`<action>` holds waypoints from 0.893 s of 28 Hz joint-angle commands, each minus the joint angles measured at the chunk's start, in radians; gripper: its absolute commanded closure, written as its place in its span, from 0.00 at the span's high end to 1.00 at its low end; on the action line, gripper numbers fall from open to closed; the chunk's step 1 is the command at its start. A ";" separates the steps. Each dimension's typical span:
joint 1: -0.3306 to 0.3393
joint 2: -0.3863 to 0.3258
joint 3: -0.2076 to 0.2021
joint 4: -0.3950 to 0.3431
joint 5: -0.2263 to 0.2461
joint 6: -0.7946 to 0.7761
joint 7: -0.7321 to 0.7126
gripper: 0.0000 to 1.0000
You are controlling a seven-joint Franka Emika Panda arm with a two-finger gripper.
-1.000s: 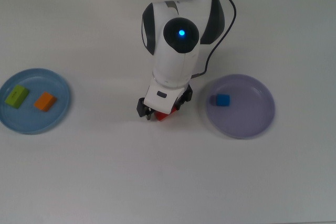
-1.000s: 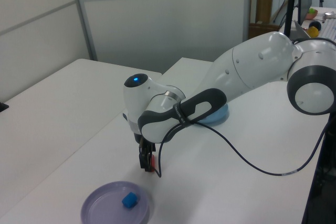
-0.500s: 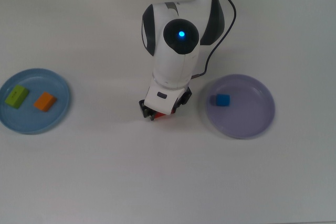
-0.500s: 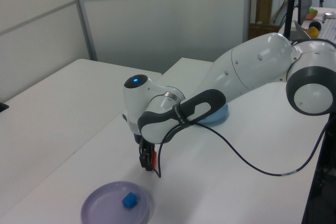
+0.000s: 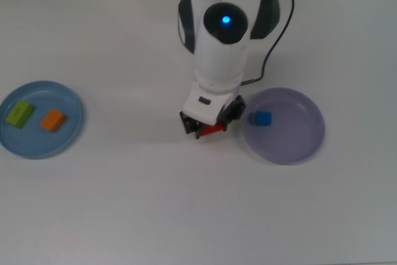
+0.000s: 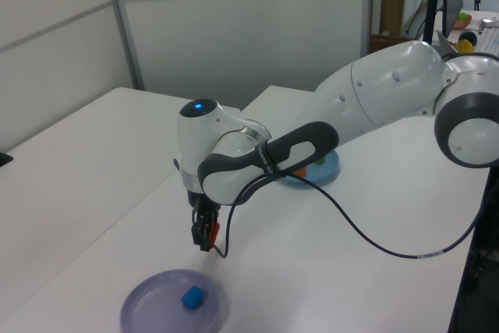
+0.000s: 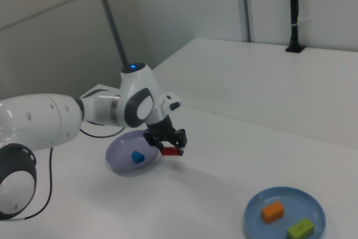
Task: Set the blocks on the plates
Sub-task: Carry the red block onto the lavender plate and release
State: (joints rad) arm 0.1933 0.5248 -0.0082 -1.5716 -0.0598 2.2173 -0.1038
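My gripper (image 5: 209, 128) is shut on the red block (image 5: 214, 130) and holds it above the table, just left of the lavender plate (image 5: 291, 136) in the top view. The red block (image 7: 170, 151) hangs clear of the table in the right view, beside the lavender plate (image 7: 120, 158). A blue cube (image 5: 263, 118) rests on the lavender plate. The light blue plate (image 5: 37, 141) at the top view's left carries the lime-green block (image 5: 20, 113) and the orange block (image 5: 53, 120). In the left view my gripper (image 6: 206, 233) hangs beside the lavender plate (image 6: 156, 309).
A black cable (image 6: 343, 228) runs from the wrist along the arm and sags over the white table. A black post (image 7: 293, 15) stands at the far edge in the right view. Partition walls rise behind the table.
My gripper closed on the red block, lifted it off the table and moved it right in the top view, toward the lavender plate.
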 commanded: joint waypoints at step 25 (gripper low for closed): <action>0.158 0.014 0.025 -0.021 0.009 0.085 0.320 1.00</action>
State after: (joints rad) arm 0.3451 0.5496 0.0251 -1.5787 -0.0596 2.2760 0.1925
